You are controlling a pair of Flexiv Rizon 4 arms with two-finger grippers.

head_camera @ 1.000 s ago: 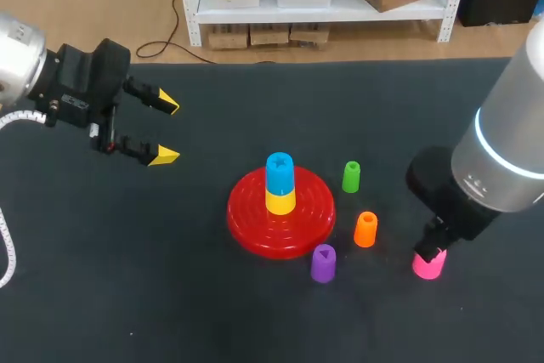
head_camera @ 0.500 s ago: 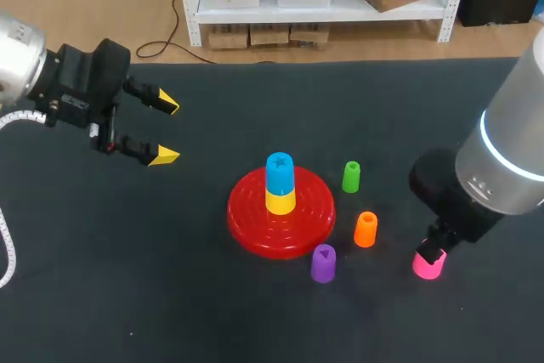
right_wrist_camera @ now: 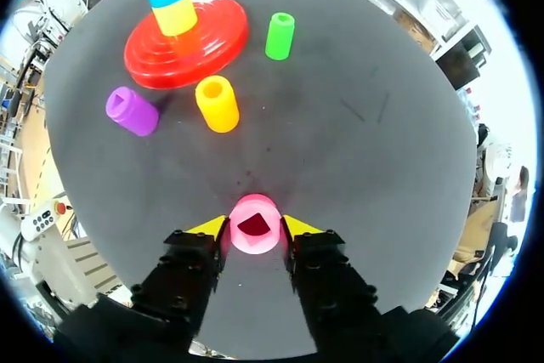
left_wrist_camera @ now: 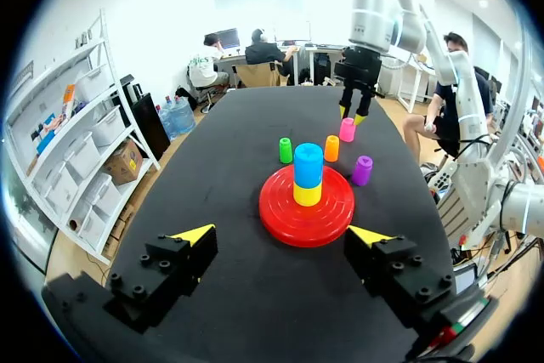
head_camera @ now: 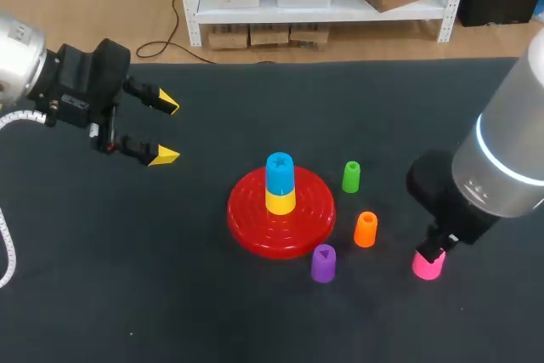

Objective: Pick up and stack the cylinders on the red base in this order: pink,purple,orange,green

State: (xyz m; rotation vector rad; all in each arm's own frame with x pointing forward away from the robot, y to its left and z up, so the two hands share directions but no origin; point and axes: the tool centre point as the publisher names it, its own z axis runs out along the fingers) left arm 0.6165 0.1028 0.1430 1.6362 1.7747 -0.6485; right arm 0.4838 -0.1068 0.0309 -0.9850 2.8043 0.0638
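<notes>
The red base (head_camera: 246, 220) is sitting near the middle of the dark table (head_camera: 127, 295). It is carrying a yellow cylinder (head_camera: 280, 202) with a blue cylinder (head_camera: 279, 171) standing upright on top of it. Three loose cylinders are standing upright to the right of the base. The green cylinder (head_camera: 351, 176) is on the far side, a little apart from the rim. The orange cylinder (head_camera: 365, 229) is just beside the rim. The purple cylinder (head_camera: 323, 263) is at the near-right edge of the base. The orange and purple ones are lying between the base and the pink cylinder (head_camera: 428, 264), which is standing at the near right of the table, well apart from the base.

In the right wrist view the pink cylinder (right_wrist_camera: 255, 225) is showing as a bright pink tube, upright, with a dark, roughly square opening in its top. The right gripper (right_wrist_camera: 255, 227) is closing on it, one yellow tip pressing each side, so it is holding the cylinder. Whether the cylinder is resting on the table or just off it cannot be told.

The left gripper (head_camera: 166, 130) is hanging over the far left of the table. Its fingers are spread wide and are gripping nothing, and the base is well ahead of them.
</notes>
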